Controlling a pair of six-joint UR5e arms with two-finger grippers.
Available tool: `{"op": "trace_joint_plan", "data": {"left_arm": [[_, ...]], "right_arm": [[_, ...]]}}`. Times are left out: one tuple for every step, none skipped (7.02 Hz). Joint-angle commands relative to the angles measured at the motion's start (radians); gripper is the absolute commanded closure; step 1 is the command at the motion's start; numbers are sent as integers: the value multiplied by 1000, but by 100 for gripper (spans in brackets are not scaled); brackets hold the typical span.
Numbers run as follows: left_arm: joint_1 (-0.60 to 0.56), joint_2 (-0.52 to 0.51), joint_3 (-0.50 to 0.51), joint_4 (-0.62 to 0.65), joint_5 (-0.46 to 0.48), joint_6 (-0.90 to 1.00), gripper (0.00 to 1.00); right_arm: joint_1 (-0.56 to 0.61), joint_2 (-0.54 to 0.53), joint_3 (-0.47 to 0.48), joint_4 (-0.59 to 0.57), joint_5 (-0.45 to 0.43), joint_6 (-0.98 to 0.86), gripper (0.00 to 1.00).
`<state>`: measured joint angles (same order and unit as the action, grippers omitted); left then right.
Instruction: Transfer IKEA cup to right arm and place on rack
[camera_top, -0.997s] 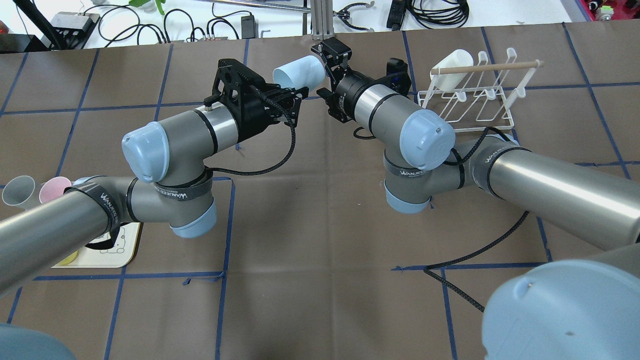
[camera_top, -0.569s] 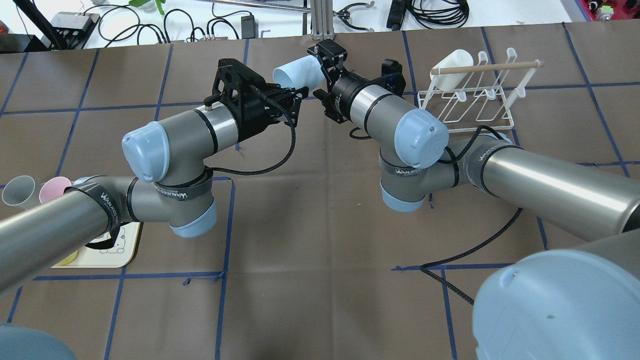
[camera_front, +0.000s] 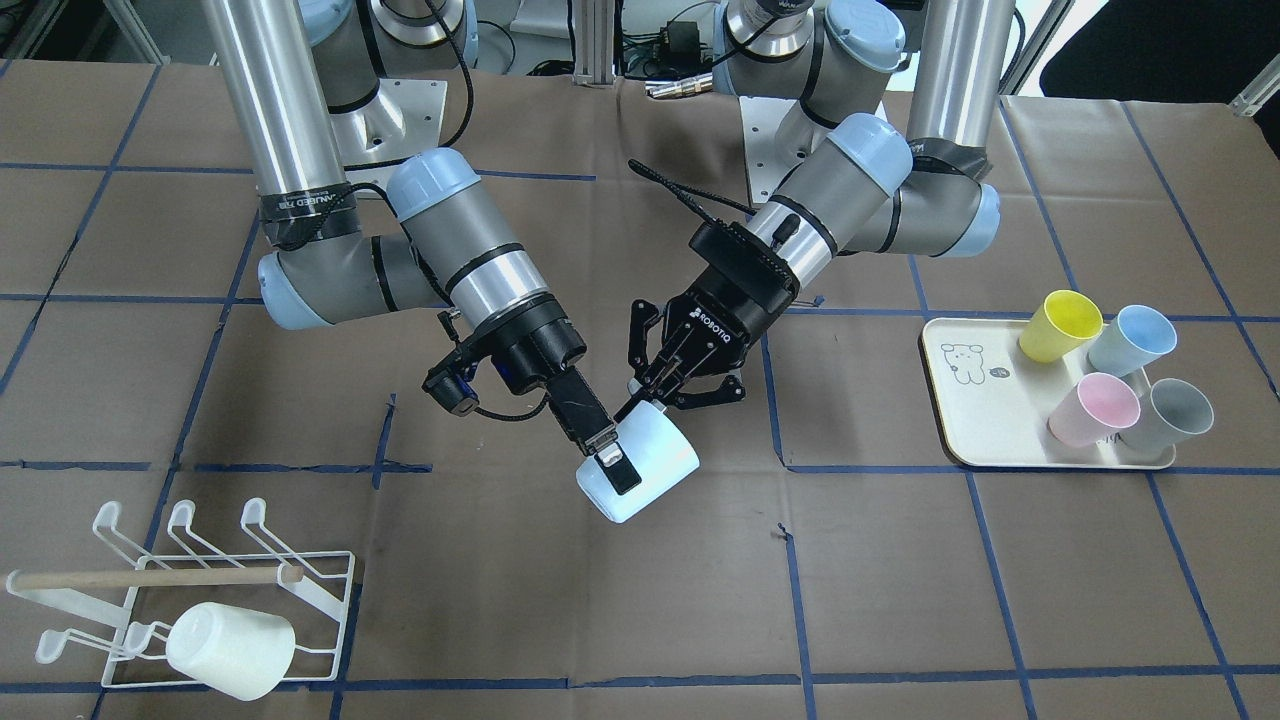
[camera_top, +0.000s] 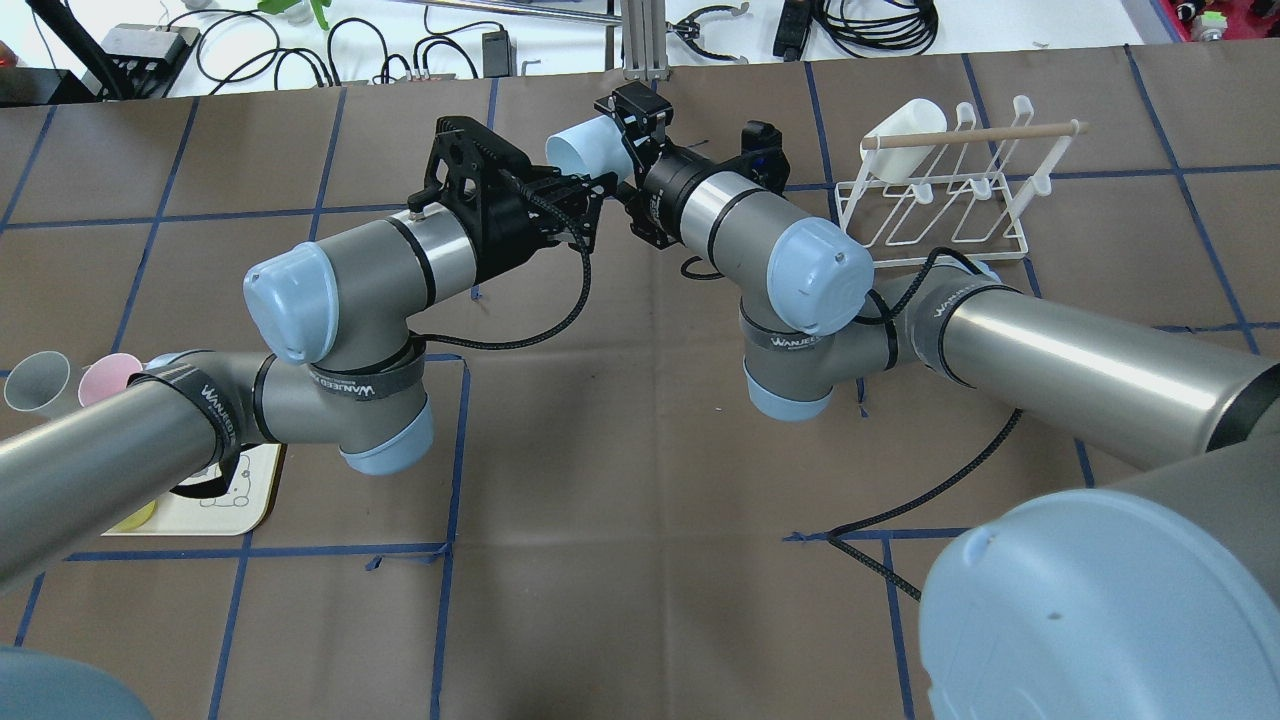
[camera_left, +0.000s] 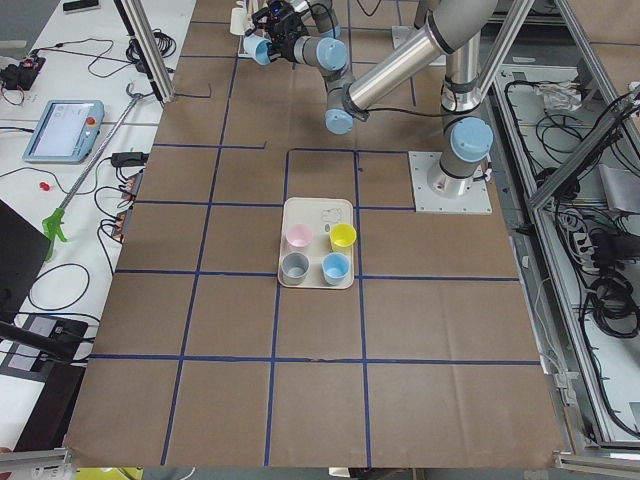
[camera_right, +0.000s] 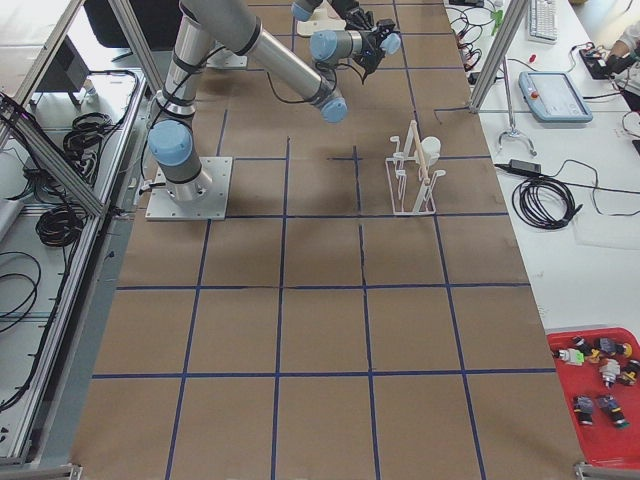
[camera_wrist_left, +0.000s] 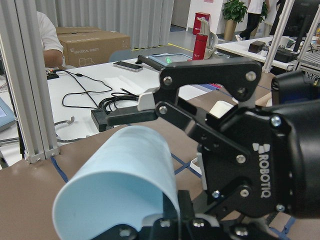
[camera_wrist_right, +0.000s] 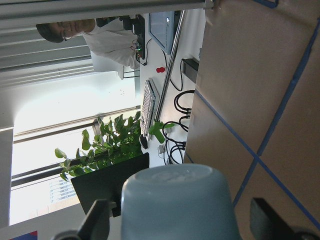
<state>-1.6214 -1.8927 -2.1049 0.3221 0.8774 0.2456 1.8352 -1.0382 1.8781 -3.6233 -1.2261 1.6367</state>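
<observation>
The left gripper (camera_front: 652, 398) is clamped on the mouth end of the IKEA cup (camera_front: 665, 450) and carries it. The cup is pale blue and hangs tilted on its side in the air above the middle of the table (camera_front: 900, 600). Its mouth faces the left gripper and its base faces the right gripper (camera_wrist_right: 179, 220). The right gripper is spread wide. In the right wrist view its fingers (camera_wrist_right: 97, 222) stand one on each side of the cup's base end, with a narrow gap visible on both sides. In the front-facing view, taken from the cup, the left gripper enters from 1 o'clock and the right gripper from 11 o'clock. The rack (camera_front: 330, 600) stands on the table at 8 o'clock, well apart from the cup. The tray (camera_front: 960, 420) lies at 3 o'clock, also well apart. In the overhead view the wrist of the right arm (camera_top: 740, 210) lies between the cup and the rack. A dowel (camera_front: 150, 577) crosses the rack. A white cup (camera_front: 230, 650) sits tilted in the rack row farther from the robot. Three bare prongs show in the row nearer the robot. The tray holds a yellow cup (camera_front: 1060, 325), a blue cup (camera_front: 1130, 340), a pink cup (camera_front: 1095, 415) and a grey cup (camera_front: 1165, 420), set close together at its 3 o'clock end. Count: two grippers, one rack, one dowel, one tray and six cups, of which one is held, one is racked and four are on the tray.
</observation>
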Motion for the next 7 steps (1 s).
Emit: {"op": "trace_joint_plan", "data": {"left_arm": [[0, 1, 0, 0, 0, 0, 100], [0, 1, 2, 0, 0, 0, 99], [0, 1, 2, 0, 0, 0, 99], [0, 1, 2, 0, 0, 0, 99], [0, 1, 3, -2, 2, -2, 89], [0, 1, 9, -3, 12, -3, 43], [3, 1, 9, -5, 3, -12, 8]], "right_arm": [[1, 1, -1, 0, 8, 2, 13], [-1, 3, -1, 0, 19, -3, 30], [-1, 3, -1, 2, 17, -8, 48], [-1, 1, -1, 0, 17, -8, 55], [-1, 1, -1, 2, 19, -9, 59], [-1, 1, -1, 0, 20, -9, 61], [-2, 0, -1, 0, 22, -9, 62]]}}
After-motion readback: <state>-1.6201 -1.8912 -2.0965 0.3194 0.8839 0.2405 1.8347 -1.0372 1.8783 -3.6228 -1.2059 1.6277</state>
